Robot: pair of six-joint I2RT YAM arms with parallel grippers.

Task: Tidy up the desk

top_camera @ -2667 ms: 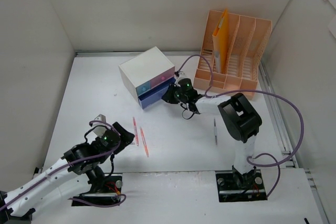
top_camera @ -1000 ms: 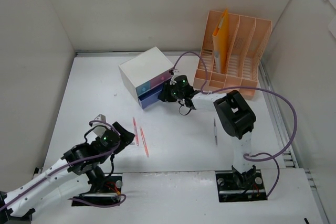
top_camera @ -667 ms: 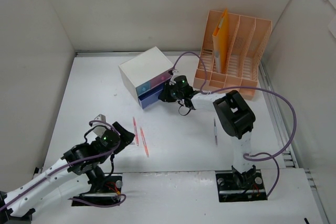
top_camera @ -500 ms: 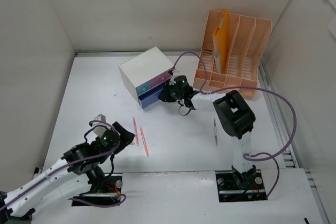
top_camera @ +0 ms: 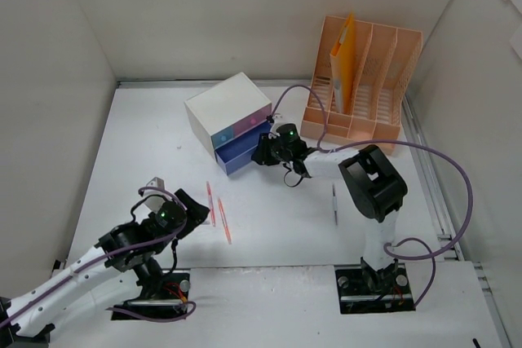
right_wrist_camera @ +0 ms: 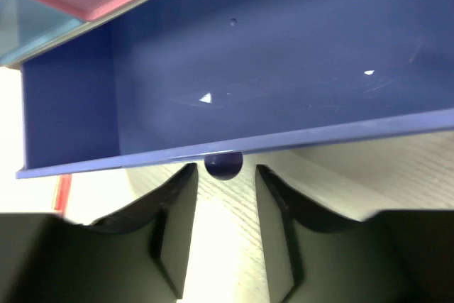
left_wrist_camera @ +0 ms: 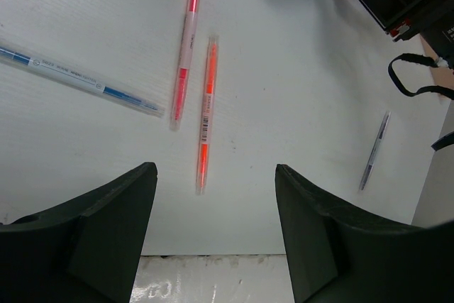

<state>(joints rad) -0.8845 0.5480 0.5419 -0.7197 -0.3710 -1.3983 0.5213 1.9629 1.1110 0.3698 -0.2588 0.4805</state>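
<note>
The desk [top_camera: 147, 136] is a wide white tabletop. On it stands a small white drawer box [top_camera: 228, 107] whose blue bottom drawer [top_camera: 241, 155] is pulled out. My right gripper [top_camera: 263, 152] is at the drawer's front. In the right wrist view the round blue knob [right_wrist_camera: 223, 164] sits between the tips of the right gripper [right_wrist_camera: 223, 175], with a thin gap on each side. The drawer [right_wrist_camera: 248, 62] looks empty inside. My left gripper [left_wrist_camera: 214, 172] stands open over the near left of the desk, just short of an orange pen [left_wrist_camera: 206, 115] and a pink pen [left_wrist_camera: 186, 40].
A blue-and-clear pen [left_wrist_camera: 78, 79] lies left of the two pens. A grey pen [top_camera: 334, 201] lies near the right arm's base. A peach file rack [top_camera: 363, 79] holding an orange folder stands at the back right. White panels wall in the desk.
My right gripper has drawn back towards the near right, and the blue drawer has slid out of the box with it. The left arm has not moved.
</note>
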